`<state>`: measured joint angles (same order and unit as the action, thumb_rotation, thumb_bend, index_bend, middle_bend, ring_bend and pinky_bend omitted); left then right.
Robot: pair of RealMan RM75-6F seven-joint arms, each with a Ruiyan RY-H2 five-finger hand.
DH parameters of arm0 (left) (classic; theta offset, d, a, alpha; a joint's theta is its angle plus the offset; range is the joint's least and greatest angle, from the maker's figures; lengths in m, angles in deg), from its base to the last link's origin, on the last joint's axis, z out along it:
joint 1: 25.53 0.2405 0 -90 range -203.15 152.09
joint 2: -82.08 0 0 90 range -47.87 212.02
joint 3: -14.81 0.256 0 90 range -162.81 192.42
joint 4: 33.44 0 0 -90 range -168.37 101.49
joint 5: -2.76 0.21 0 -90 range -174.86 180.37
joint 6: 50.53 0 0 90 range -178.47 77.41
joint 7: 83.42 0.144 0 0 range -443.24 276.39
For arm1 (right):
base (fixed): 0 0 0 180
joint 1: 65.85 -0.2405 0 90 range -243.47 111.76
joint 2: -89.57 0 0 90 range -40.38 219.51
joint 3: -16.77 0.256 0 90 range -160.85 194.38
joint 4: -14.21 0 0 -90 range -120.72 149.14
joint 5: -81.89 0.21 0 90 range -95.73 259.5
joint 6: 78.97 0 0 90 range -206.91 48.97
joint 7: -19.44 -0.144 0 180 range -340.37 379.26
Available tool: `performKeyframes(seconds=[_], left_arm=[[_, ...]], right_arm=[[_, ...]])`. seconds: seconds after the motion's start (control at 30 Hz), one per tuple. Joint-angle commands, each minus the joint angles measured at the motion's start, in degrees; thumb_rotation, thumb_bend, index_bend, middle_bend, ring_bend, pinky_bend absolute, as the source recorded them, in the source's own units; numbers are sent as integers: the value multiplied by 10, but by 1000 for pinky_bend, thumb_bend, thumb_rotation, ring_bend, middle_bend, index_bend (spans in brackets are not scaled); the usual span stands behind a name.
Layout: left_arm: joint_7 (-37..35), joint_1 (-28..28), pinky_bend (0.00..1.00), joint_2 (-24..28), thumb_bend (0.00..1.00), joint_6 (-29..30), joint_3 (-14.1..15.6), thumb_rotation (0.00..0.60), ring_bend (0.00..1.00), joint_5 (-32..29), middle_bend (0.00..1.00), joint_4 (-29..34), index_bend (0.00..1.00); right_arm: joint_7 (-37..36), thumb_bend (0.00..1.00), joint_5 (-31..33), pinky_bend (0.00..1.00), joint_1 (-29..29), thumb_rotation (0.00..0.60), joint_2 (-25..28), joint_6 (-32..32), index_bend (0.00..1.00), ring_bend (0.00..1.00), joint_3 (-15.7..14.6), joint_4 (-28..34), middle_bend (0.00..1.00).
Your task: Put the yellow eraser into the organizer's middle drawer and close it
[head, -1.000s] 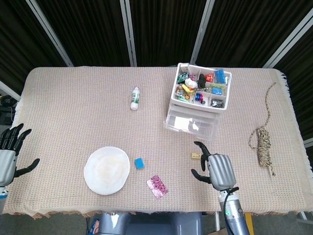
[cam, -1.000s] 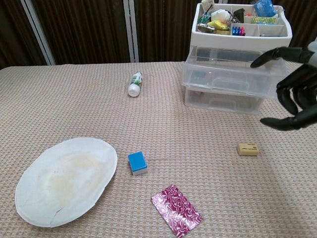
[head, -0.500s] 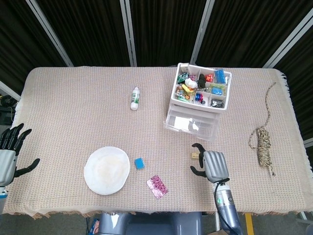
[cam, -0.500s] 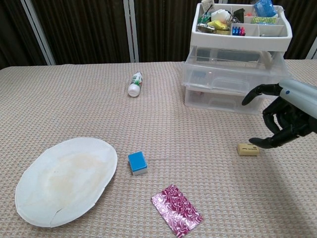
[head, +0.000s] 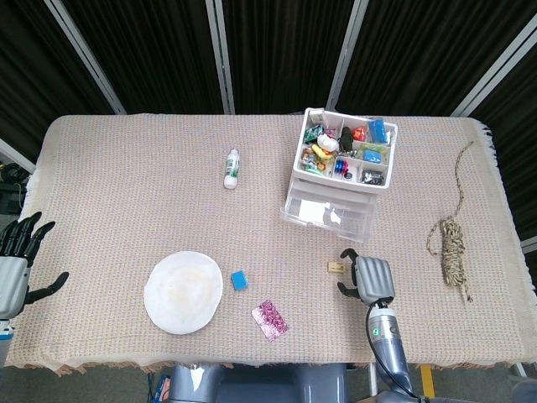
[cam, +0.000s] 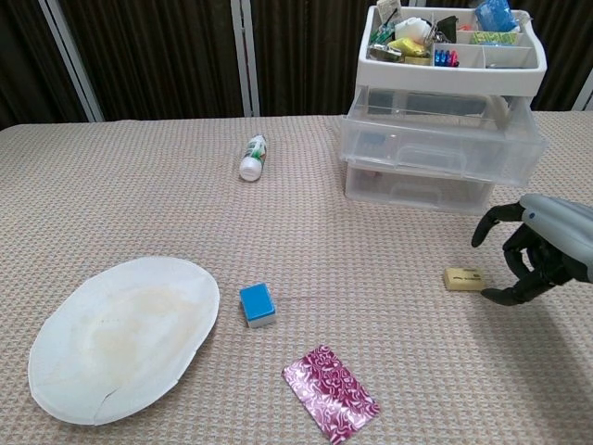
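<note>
The yellow eraser (head: pixel 336 267) (cam: pixel 463 279) lies flat on the tablecloth in front of the clear plastic organizer (head: pixel 336 201) (cam: pixel 435 153). The organizer's middle drawer (cam: pixel 443 139) stands pulled out a little toward me. My right hand (head: pixel 369 278) (cam: pixel 542 250) hovers low just right of the eraser, fingers curled and spread, thumb toward the eraser, holding nothing and not touching it. My left hand (head: pixel 17 260) is held open above the table's left edge, seen only in the head view.
A white paper plate (head: pixel 183 290), a blue block (head: pixel 238 280), a pink patterned packet (head: pixel 269 320) and a small white bottle (head: pixel 232 168) lie to the left. A coil of twine (head: pixel 451 248) lies at the right. The organizer's top tray (cam: pixel 519 67) holds several small items.
My right hand has come down and drawn back toward the table, now low beside the eraser. The eraser and left hand have not moved.
</note>
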<state>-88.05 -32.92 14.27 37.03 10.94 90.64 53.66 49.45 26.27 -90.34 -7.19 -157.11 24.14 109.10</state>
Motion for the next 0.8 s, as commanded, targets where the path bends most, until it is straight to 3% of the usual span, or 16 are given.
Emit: performKeyframes(seconds=[0.03,0.8], left_arm=[[0,0,0,0,254,0,0,600,0,0,0,0,119],[3,0,0,0,253,-2,0,600,0,-3,0,4,120]], right_arm=[[-3,124,3,669,1,600,-6,6,387,778,4,-11,780],[-5,161,5,669,-5,600,-55,26,401,780,29,-95,782]])
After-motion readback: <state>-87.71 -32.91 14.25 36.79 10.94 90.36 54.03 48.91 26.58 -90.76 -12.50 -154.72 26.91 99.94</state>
